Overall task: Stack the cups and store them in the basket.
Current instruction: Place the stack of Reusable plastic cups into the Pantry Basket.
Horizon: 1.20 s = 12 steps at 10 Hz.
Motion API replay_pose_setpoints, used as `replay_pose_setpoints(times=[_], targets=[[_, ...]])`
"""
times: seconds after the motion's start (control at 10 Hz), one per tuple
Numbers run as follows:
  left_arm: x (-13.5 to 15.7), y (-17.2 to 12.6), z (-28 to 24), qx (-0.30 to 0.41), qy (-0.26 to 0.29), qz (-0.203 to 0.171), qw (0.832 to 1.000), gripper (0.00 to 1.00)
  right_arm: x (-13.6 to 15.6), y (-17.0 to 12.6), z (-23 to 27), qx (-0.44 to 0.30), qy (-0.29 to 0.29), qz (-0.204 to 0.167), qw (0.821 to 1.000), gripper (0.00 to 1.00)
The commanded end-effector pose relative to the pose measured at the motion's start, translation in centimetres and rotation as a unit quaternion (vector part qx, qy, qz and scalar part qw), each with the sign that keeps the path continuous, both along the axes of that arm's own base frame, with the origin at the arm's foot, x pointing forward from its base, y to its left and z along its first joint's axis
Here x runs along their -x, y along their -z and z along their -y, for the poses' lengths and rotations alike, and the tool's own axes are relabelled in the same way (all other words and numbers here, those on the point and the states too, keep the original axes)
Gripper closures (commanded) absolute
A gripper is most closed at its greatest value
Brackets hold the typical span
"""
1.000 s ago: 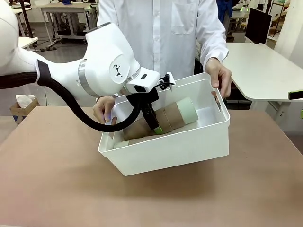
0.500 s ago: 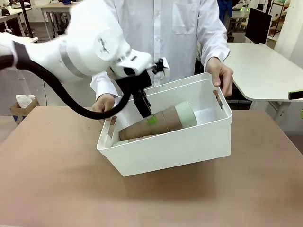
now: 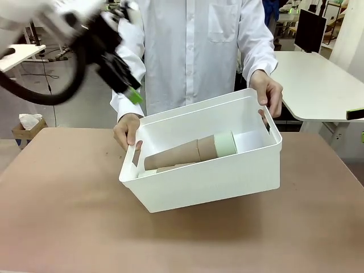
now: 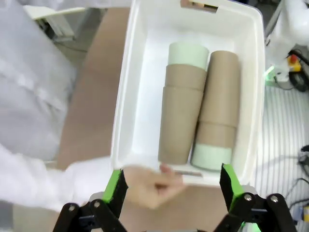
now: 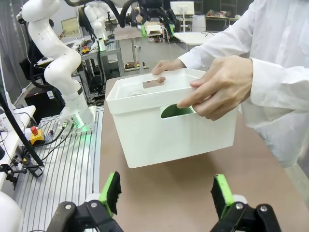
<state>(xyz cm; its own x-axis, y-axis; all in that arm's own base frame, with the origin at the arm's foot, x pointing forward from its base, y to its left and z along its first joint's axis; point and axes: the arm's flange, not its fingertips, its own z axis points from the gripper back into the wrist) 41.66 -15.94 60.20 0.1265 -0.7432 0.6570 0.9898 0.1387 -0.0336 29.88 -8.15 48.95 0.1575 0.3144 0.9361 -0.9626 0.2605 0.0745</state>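
The left pincer (image 4: 171,186) hangs high above the basket (image 4: 123,113) with its green pads wide apart and nothing between them. In the front view this left pincer (image 3: 128,85) is blurred, at about 10 o'clock from the basket (image 3: 227,182), in front of the person's white coat.

The right pincer (image 5: 166,191) is high over the brown bench (image 5: 193,193), its pads also wide apart and empty, looking at the short side of the basket (image 5: 159,135).

The person's hands hold the basket at both short ends and keep it tilted above the bench (image 3: 68,227). One hand (image 3: 126,129) grips the end at 9 o'clock, the other hand (image 3: 268,91) grips the end at 2 o'clock, with fingers in the slot handle. These hands and the thick rim stand around the cups.

The cups (image 4: 198,108) lie on their sides inside the basket, in two nested stacks side by side and touching. They are matte, tapered, grey-brown, with a pale mint green cup at one end of each stack. The stacks point in opposite ways. Their long axis runs along the long side of the basket; in the front view the cups (image 3: 193,152) run from about 8 o'clock to 2 o'clock.
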Motion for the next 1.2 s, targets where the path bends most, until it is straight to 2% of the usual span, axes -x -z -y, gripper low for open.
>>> replay_pose_setpoints(times=[0.0, 0.2, 0.4, 0.6, 0.7, 1.1], targets=[[1.3, 0.3, -8.0, 0.078, -0.001, 0.004, 0.997, 0.0, 0.0, -0.4, -0.2, -0.012, 0.006, -0.004, 1.0, 0.0], [2.6, 1.1, -14.3, 0.118, -0.019, 0.017, 0.993, 0.0, 0.0, -0.4, -0.2, -0.012, 0.006, -0.004, 1.0, 0.0], [3.2, 3.1, -17.7, 0.14, -0.018, 0.025, 0.99, 0.0, 0.0, -0.4, -0.2, -0.012, 0.006, -0.004, 1.0, 0.0], [3.6, 4.8, -18.8, 0.145, 0.011, 0.055, 0.988, 0.0, 0.0, -0.4, -0.2, -0.012, 0.006, -0.004, 1.0, 0.0], [3.4, 3.2, -19.1, 0.124, -0.027, 0.022, 0.992, 0.0, 0.0, -0.4, -0.2, -0.012, 0.006, -0.004, 1.0, 0.0], [3.4, 3.2, -19.1, 0.124, -0.027, 0.022, 0.992, 0.0, 0.0, -0.4, -0.2, -0.012, 0.006, -0.004, 1.0, 0.0]])
